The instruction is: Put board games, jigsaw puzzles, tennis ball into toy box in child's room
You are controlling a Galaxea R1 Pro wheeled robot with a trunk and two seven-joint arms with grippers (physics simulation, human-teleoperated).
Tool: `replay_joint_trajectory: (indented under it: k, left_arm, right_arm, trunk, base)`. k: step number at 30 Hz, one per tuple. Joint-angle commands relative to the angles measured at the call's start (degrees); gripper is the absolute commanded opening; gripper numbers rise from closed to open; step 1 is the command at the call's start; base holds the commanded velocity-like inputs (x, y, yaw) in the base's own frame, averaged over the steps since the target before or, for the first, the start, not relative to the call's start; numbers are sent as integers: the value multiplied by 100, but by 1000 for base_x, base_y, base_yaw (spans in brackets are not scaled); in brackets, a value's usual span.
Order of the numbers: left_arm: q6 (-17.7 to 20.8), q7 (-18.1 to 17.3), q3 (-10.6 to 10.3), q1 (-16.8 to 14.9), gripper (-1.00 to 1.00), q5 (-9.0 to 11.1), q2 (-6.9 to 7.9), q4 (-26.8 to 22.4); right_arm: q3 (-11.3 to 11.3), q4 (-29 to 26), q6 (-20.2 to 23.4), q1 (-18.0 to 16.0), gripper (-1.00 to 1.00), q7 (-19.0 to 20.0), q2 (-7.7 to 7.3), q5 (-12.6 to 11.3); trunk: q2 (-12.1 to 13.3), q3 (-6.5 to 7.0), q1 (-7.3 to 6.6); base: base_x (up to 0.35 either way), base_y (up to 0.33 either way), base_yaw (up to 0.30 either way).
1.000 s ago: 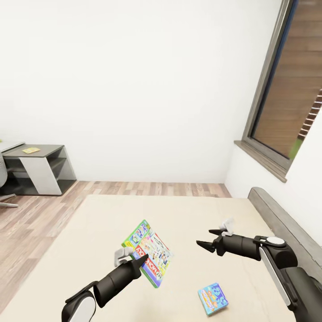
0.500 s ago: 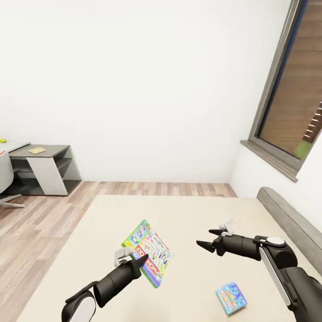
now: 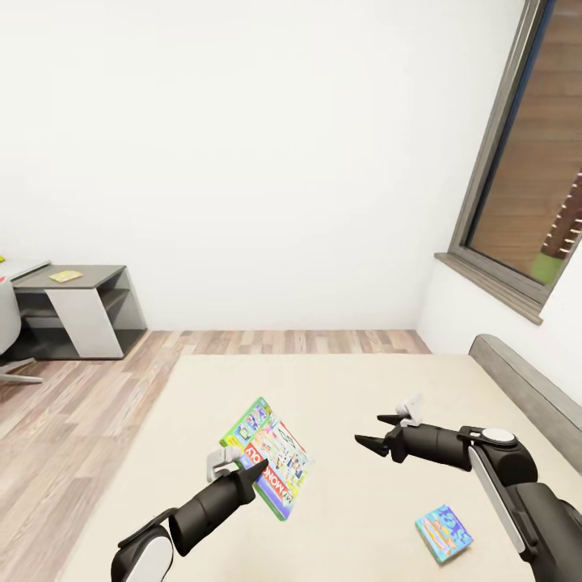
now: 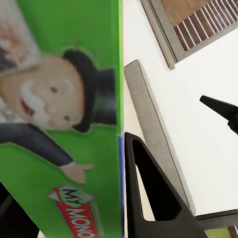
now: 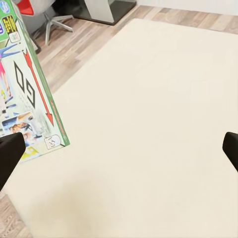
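Left gripper point(image 3: 252, 473) clamped white-green board game point(image 3: 269, 454), lifted off bed point(image 3: 347, 388). Right gripper point(image 3: 378, 430) gaped, empty. Blue board game point(image 3: 444, 533) lay uncollected; grab it next, probably.

My left gripper point(image 3: 252, 471) holds a board game point(image 3: 269, 455) above the bed point(image 3: 356, 388); another game box point(image 3: 444, 533) lies on it below my right gripper point(image 3: 380, 432).
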Motion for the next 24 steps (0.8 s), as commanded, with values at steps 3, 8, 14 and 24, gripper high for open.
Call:
replay_joint_trajectory:
  k: [3,8,14,24]
  left_arm:
    - [26,1,-2,-5,-100,55,3,-3]
    - [26,1,-2,-5,-100,55,3,-3]
    - [26,1,-2,-5,-100,55,2,-3]
    - [26,0,-2,-5,-100,55,2,-2]
  right_arm:
    - [5,-4,45,-6,100,-6,-3,-33]
    - [4,-4,45,-6,100,-6,-3,-32]
    - [6,-4,44,-6,100,-6,-3,-33]
    - [6,-4,44,-6,100,-6,-3,-31]
  trunk:
    - [-13,-12,4]
    - [-13,-12,4]
    - [-13,-12,4]
    - [-13,-12,4]
  base:
    - [0,295,-13]
    - [0,295,-6]
    - [0,295,-2]
    - [0,295,-1]
